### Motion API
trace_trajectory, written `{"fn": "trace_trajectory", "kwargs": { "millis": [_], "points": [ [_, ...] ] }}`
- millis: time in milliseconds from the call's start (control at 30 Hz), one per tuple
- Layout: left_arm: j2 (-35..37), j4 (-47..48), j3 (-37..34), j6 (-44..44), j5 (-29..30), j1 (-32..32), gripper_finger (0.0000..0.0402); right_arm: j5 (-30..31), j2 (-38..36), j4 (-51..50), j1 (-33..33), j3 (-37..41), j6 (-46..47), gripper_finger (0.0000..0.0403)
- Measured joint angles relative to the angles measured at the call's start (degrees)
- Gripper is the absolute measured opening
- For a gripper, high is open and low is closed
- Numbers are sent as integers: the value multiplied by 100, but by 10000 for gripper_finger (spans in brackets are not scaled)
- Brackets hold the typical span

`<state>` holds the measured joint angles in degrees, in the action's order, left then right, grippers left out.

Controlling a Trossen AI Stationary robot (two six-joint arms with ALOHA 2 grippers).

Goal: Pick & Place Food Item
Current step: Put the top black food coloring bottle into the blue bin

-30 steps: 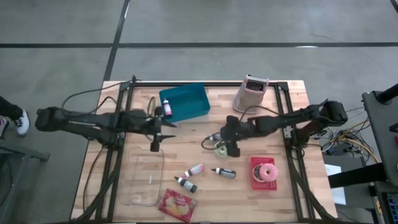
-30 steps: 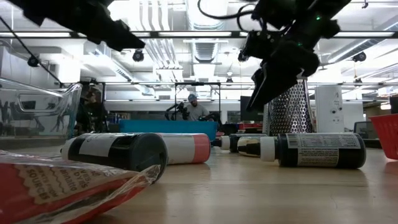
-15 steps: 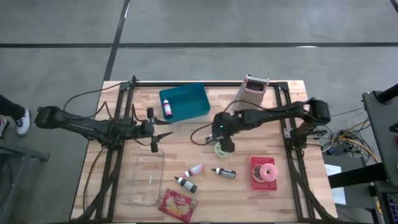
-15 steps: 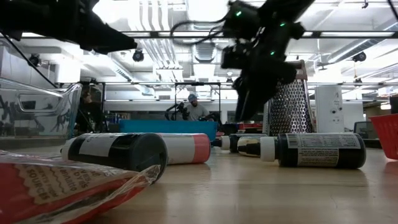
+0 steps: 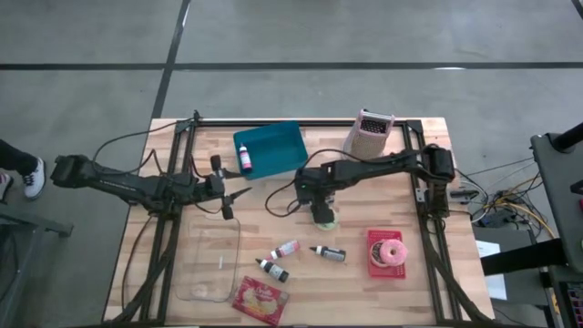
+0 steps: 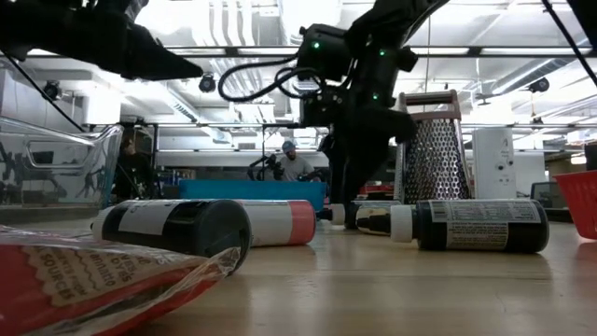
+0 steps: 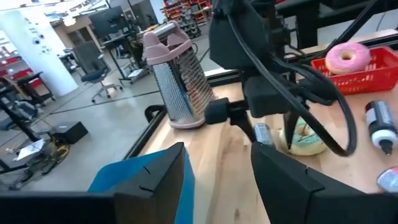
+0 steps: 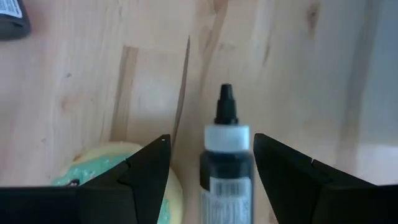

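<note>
Right wrist view shows the right gripper (image 8: 211,168) open astride a small bottle (image 8: 226,171) beside the green doughnut (image 8: 118,171), nothing lifted yet.

A teal bin (image 5: 271,149) is seen on the pale wood table (image 5: 392,193), a pink-and-white bottle (image 5: 244,161) inside it. A pink-topped silver grater (image 7: 175,81) is shown. A pink-frosted donut (image 5: 392,252) is set in a red basket (image 5: 374,262). A pale yellow donut with green icing (image 8: 118,171) is spotted beside a dark bottle with a white collar and black tip (image 8: 226,163). A red snack packet (image 5: 259,302) is visible, and a clear glass dish (image 5: 209,264).
</note>
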<state>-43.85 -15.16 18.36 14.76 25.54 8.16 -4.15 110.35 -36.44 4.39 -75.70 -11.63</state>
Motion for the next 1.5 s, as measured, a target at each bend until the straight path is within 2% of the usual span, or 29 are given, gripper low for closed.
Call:
{"fn": "trace_trajectory", "kwargs": {
  "millis": [433,600,767,1500],
  "points": [
    [828,-11,-379,-42,155,22,188,-35,224,66,45,-59,-72,225],
    [1021,-26,-437,-42,155,24,188,120,224,-71,41,-63,-281,212],
    [1073,-26,-460,-42,155,24,188,282,224,-357,43,-63,-442,201],
    [1073,-25,-460,-42,153,24,188,280,211,-758,43,-155,-840,201]
  ]
}}
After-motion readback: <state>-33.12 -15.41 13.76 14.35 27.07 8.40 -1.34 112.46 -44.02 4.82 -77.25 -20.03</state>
